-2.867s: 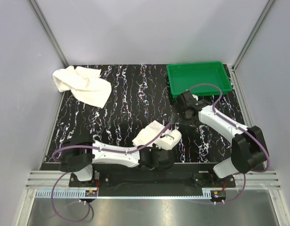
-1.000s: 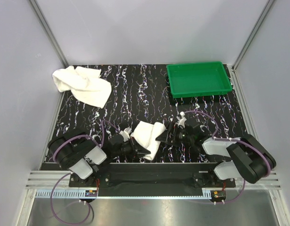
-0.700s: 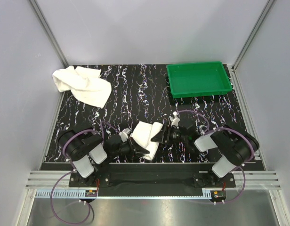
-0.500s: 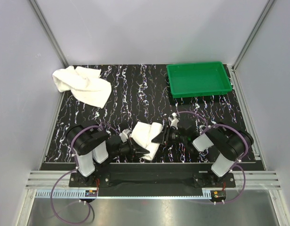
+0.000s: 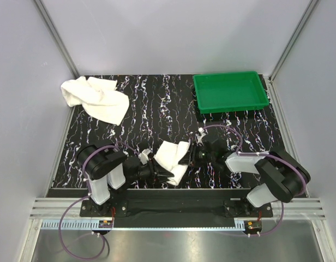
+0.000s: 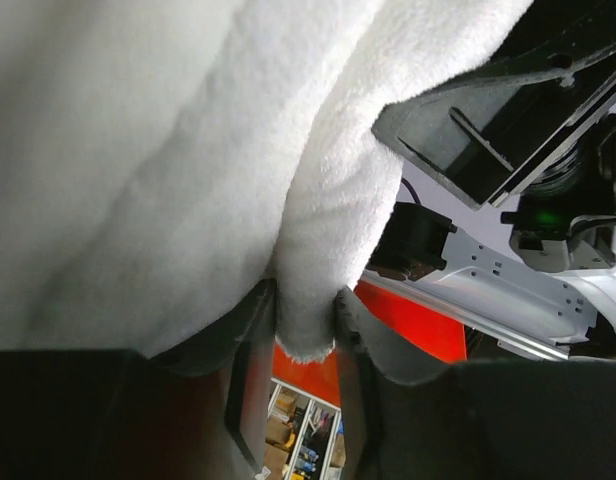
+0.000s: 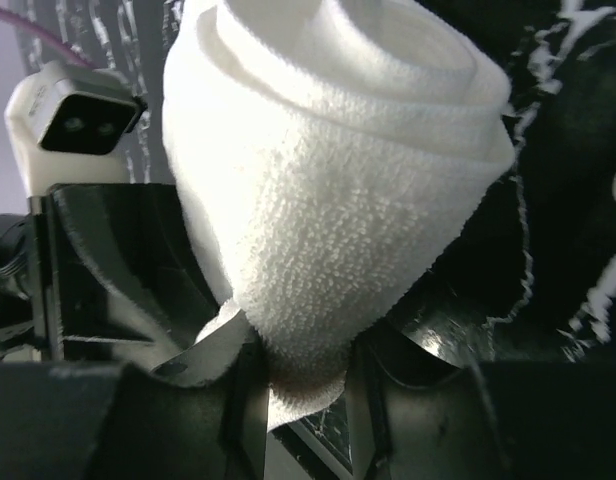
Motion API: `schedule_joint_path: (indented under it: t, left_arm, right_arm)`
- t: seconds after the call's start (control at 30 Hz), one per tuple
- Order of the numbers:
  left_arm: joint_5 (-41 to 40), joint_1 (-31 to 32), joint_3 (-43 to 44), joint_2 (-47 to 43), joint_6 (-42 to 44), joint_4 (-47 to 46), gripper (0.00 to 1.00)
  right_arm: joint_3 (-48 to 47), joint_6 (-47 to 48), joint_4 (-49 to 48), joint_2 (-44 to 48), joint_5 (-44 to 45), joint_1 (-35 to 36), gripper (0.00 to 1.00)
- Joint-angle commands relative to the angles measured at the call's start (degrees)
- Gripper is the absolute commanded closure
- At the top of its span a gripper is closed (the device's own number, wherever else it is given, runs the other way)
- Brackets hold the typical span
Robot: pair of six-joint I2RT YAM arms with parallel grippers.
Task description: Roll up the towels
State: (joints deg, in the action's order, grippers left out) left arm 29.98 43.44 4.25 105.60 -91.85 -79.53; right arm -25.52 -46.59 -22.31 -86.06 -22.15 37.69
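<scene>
We record: small towel rolled, layers visible at its end, near front-centre of table. L hand pinching fold at towel edge; cloth fills gap betw. fingers. R hand pinching lower end of roll from opp. side. We cannot tell whether roll rests on table or hangs clear. Big towel crumpled at far-left corner, well apart from both arms. Tray at far right.
</scene>
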Motion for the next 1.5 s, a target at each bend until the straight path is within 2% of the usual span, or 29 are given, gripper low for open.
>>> schedule_joint_path:
  t: [0.0,0.13,0.17,0.23,0.27,0.3,0.33,0.37,0.4,0.43,0.57,0.7,0.77,0.9,1.1,1.2,1.27,1.33,1.47]
  left_arm:
    - [0.5,0.2,-2.0,-4.8,5.8,6.3,0.64]
    - [-1.2,0.2,1.4,-11.4,12.4,21.9,0.59]
    - [-1.9,0.3,2.2,-13.2,15.4,30.1,0.59]
    - [-5.3,0.9,5.1,-18.9,19.0,39.1,0.58]
    - [-6.8,1.3,6.2,-21.0,20.6,48.8,0.58]
    - [-8.9,1.8,7.8,-23.3,24.4,54.4,0.58]
    - [-14.4,3.7,11.6,-27.6,26.4,60.2,0.58]
    - [-17.9,5.0,14.1,-29.7,30.2,71.8,0.58]
    - [-21.8,6.5,16.6,-31.4,31.7,77.2,0.58]
    - [-28.7,9.8,21.5,-33.9,33.0,85.5,0.58]
    - [-42.4,17.8,30.9,-34.9,37.6,96.6,0.57]
    - [-54.5,27.2,39.3,-29.7,39.9,102.2,0.57]
    - [-58.0,30.4,42.3,-27.3,40.6,105.2,0.56]
    - [-67.3,39.2,52.4,-18.4,41.9,111.1,0.53]
    - [-73.7,43.9,63.7,-7.7,42.6,117.8,0.51]
    - [-75.8,45.5,66.0,-6.8,43.9,118.8,0.48]
    - [-76.3,45.8,66.3,-6.6,45.6,117.8,0.41]
    - [-76.6,46.1,66.1,-6.3,48.3,116.1,0.26]
    - [-77.0,46.3,66.5,-4.7,51.0,115.6,0.23]
  right_arm:
    - [-3.2,4.4,16.8,3.9,8.3,-0.3,0.83]
    - [-4.1,4.9,22.0,5.5,9.5,-0.3,0.84]
    - [-4.6,5.1,25.2,5.7,10.0,-0.3,0.86]
    - [-5.2,5.4,27.6,6.3,10.8,-0.2,0.86]
    - [-6.1,5.7,30.4,6.6,11.4,-0.3,0.86]
    - [-6.6,5.8,31.7,6.9,12.5,-0.3,0.86]
    - [-7.0,6.0,33.1,7.4,13.1,-0.3,0.86]
    - [-8.3,6.4,36.0,7.6,14.3,-0.3,0.86]
    - [-8.9,6.7,37.3,7.7,14.8,-0.3,0.87]
    - [-10.2,7.0,38.5,7.8,15.1,-0.3,0.87]
    - [-13.4,8.2,44.3,6.8,16.1,-0.2,0.87]
    - [-15.7,8.5,47.1,4.6,16.0,-0.1,0.88]
    - [-16.3,8.4,48.0,4.1,16.1,0.0,0.88]
    - [-16.9,8.6,49.1,3.5,16.4,0.2,0.89]
    - [-17.4,8.6,49.0,2.7,16.2,0.3,0.89]
    - [-17.4,8.5,48.9,2.5,16.1,0.3,0.9]
    - [-17.2,8.5,48.9,2.4,15.9,0.5,0.9]
    - [-17.2,8.6,48.8,2.1,15.7,0.5,0.9]
    - [-17.3,8.6,48.7,2.0,15.4,0.4,0.9]
